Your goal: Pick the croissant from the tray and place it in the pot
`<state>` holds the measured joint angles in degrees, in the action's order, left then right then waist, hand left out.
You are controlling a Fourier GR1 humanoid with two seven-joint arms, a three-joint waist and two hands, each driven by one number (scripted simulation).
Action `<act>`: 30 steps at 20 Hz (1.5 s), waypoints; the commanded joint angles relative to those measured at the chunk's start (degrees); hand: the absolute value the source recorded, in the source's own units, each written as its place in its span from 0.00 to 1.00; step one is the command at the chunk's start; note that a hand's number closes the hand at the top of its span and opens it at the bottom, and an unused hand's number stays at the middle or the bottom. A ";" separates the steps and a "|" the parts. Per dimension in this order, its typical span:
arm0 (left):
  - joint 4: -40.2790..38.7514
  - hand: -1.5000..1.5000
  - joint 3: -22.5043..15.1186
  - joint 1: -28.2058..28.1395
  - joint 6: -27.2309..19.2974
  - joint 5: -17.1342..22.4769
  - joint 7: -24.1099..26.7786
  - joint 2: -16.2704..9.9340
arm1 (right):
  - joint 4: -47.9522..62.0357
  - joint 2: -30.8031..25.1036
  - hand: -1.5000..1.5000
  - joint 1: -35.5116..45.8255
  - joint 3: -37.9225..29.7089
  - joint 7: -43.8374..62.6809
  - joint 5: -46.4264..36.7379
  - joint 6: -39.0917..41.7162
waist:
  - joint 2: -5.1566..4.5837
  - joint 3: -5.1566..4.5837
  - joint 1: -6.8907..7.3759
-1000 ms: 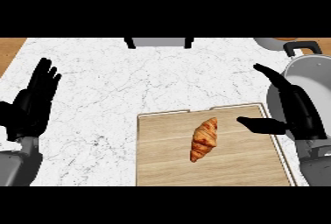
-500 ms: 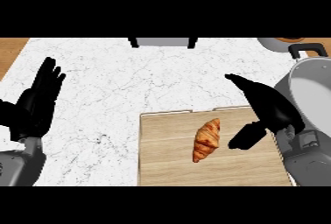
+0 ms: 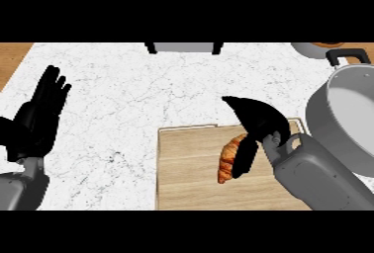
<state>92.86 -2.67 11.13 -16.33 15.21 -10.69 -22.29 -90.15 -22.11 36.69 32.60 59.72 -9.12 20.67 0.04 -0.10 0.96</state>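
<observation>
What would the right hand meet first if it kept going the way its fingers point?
Probably bare white counter beyond the tray: the right hand points up-left in the view, past the croissant. Its height above the counter is unclear.

Count of things on the white marble worktop (image 3: 146,89)

One croissant (image 3: 228,160) lies on one wooden tray (image 3: 186,173); one grey pot (image 3: 343,118) with one black handle (image 3: 349,55) stands at the right edge. Two black hands show: one left hand (image 3: 36,121) and one right hand (image 3: 256,123), each on one grey forearm. At the far edge, one grey object (image 3: 184,47) and one partly visible round thing (image 3: 315,48), neither identifiable.
</observation>
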 commanded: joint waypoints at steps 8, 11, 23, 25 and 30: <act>-0.57 0.50 1.75 1.28 1.05 -1.16 -0.26 1.00 | 8.76 8.36 0.00 1.25 1.87 7.93 -3.47 2.98 | -0.02 0.07 -0.68; -2.86 0.50 2.90 1.13 3.30 -0.03 1.14 0.46 | 9.49 8.67 0.00 1.72 3.37 10.88 -4.72 3.48 | -0.04 0.03 -0.80; -1.64 0.50 3.83 -1.64 4.17 -1.88 2.58 2.96 | 14.09 11.19 0.00 -4.31 4.02 3.43 -13.90 0.61 | -0.08 0.07 -0.59; -0.04 0.50 1.63 -0.24 0.83 -4.75 -0.20 4.66 | 9.97 10.78 0.00 -4.44 3.02 8.36 -12.55 4.36 | 0.06 0.08 -0.92; -1.65 0.50 5.24 -0.94 4.70 -3.11 1.10 2.49 | 12.43 10.49 0.00 -7.22 2.07 4.50 -16.62 2.75 | -0.02 0.07 -0.91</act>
<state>93.63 0.04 10.84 -14.37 11.12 -11.95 -18.79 -78.18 -13.32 30.31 34.84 58.37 -23.34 22.15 0.06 -0.01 0.06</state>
